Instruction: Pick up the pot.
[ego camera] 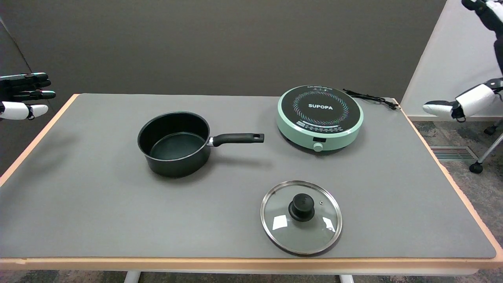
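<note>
Right hand enters at the picture's 3 o'clock edge, in the air beyond the table's right edge, well apart from everything on the table; only white finger segments with black links show, pointing toward 9 o'clock, nothing visibly in them, and whether the fingers are spread or curled cannot be told since most of the hand is cut off by the frame edge. Nearest to it, toward 9 o'clock, lies the table, grey-topped with a light wooden rim. At the table's 1 o'clock sector sits a round mint-green induction cooker with a black top marked SUPOPA and a knob on its near side; its black power cord lies at the cooker's 2 o'clock, running toward the table's far right corner. At the cooker's 6 o'clock, well apart from it and near the table's front edge, a glass lid with steel rim lies flat, black knob up. The pot, black and uncovered, stands upright at about 10 o'clock from the lid, left of table centre; its black handle points toward 3 o'clock, its tip near but apart from the cooker. Pot is on the table, untouched by the hand. The idle left hand hangs at the picture's 9 o'clock edge.
</note>
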### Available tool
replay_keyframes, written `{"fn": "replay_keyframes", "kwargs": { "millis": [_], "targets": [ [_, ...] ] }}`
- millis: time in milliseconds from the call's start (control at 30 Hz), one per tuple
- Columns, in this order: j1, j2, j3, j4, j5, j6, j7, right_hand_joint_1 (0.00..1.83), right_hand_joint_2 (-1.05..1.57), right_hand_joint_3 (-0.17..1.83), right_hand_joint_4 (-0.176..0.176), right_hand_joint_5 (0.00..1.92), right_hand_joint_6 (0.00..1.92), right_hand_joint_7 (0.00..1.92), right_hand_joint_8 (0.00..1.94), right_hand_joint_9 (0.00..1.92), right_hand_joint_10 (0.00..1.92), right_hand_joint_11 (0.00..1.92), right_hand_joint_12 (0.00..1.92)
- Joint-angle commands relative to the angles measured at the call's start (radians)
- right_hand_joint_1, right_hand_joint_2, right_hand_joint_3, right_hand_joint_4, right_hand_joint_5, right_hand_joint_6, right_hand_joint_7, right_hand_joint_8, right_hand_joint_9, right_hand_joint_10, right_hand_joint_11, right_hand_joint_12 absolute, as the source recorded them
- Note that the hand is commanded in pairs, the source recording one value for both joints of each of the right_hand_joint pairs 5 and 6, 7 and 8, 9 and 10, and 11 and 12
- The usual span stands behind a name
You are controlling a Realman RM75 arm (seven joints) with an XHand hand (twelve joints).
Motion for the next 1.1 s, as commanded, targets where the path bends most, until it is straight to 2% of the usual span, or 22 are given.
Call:
{"fn": "replay_keyframes", "kwargs": {
  "millis": [33, 100, 167, 200, 267, 367, 433, 533, 633, 933, 1100],
  "targets": [
    [-0.009, 0.139, -0.174, 0.018, -0.036, -0.005, -0.009, 1.09, -0.46, 0.92, 0.175, 0.13, 0.13, 0.13, 0.13, 0.13, 0.13, 0.13, 0.13],
    [0.011, 0.144, -0.212, 0.021, -0.037, -0.015, -0.011, 1.09, -0.48, 0.92, 0.171, 0.08, 0.08, 0.08, 0.08, 0.08, 0.08, 0.08, 0.08],
    [0.034, 0.146, -0.268, 0.023, -0.037, -0.025, -0.033, 1.10, -0.52, 0.91, 0.147, 0.06, 0.06, 0.06, 0.06, 0.06, 0.06, 0.06, 0.06],
    [0.055, 0.146, -0.308, 0.024, -0.037, -0.033, -0.057, 1.11, -0.53, 0.90, 0.105, 0.06, 0.06, 0.06, 0.06, 0.06, 0.06, 0.06, 0.06],
    [0.098, 0.145, -0.390, 0.024, -0.037, -0.062, -0.096, 1.12, -0.55, 0.90, 0.069, 0.05, 0.05, 0.05, 0.05, 0.05, 0.05, 0.05, 0.05],
    [0.199, 0.127, -0.543, 0.019, -0.040, -0.128, -0.165, 1.13, -0.58, 0.89, 0.050, 0.05, 0.05, 0.05, 0.05, 0.05, 0.05, 0.05, 0.05],
    [0.279, 0.087, -0.637, 0.011, -0.101, -0.207, -0.215, 1.13, -0.58, 0.88, 0.041, 0.05, 0.05, 0.05, 0.05, 0.05, 0.05, 0.05, 0.05],
    [0.362, -0.015, -0.728, -0.015, -0.236, -0.285, -0.232, 1.13, -0.59, 0.89, 0.042, 0.05, 0.05, 0.05, 0.05, 0.05, 0.05, 0.05, 0.05],
    [0.432, -0.110, -0.767, -0.056, -0.313, -0.297, -0.232, 1.13, -0.61, 0.90, 0.056, 0.05, 0.05, 0.05, 0.05, 0.05, 0.05, 0.05, 0.05],
    [0.492, -0.212, -0.857, -0.086, -0.392, -0.382, -0.263, 1.14, -0.62, 0.91, 0.070, 0.05, 0.05, 0.05, 0.05, 0.05, 0.05, 0.05, 0.05],
    [0.499, -0.308, -0.897, -0.113, -0.454, -0.408, -0.306, 1.15, -0.65, 0.88, 0.072, 0.05, 0.05, 0.05, 0.05, 0.05, 0.05, 0.05, 0.05]
  ]
}}
